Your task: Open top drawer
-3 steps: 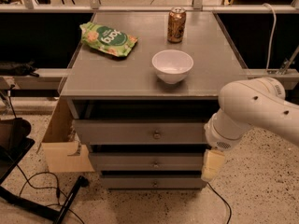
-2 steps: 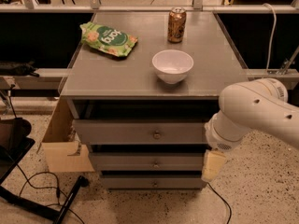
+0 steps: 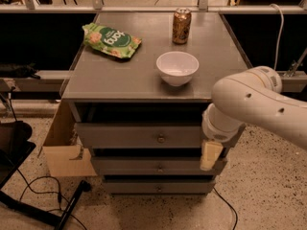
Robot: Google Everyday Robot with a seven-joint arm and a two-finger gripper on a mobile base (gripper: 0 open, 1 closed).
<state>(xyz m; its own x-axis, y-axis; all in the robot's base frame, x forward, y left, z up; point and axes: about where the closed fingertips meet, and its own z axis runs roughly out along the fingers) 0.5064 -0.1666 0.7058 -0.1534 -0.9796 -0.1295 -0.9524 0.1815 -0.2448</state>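
The white arm [image 3: 259, 104] comes in from the right edge, cut off there, and its bent joint hides the right end of the top drawer [image 3: 134, 135]. Below that joint the cream gripper [image 3: 211, 155] hangs pointing down, before the middle drawer's [image 3: 144, 166] right end (spread or closed, I cannot tell). The top drawer sits directly under the tabletop [image 3: 144, 75], with its knob [image 3: 161, 138] at centre.

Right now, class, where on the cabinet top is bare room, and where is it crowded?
Bare: front-left of the cabinet top, bordered by green bag and white bowl. Crowded: around the can and bowl. The gripper hangs near the top drawer's right end.
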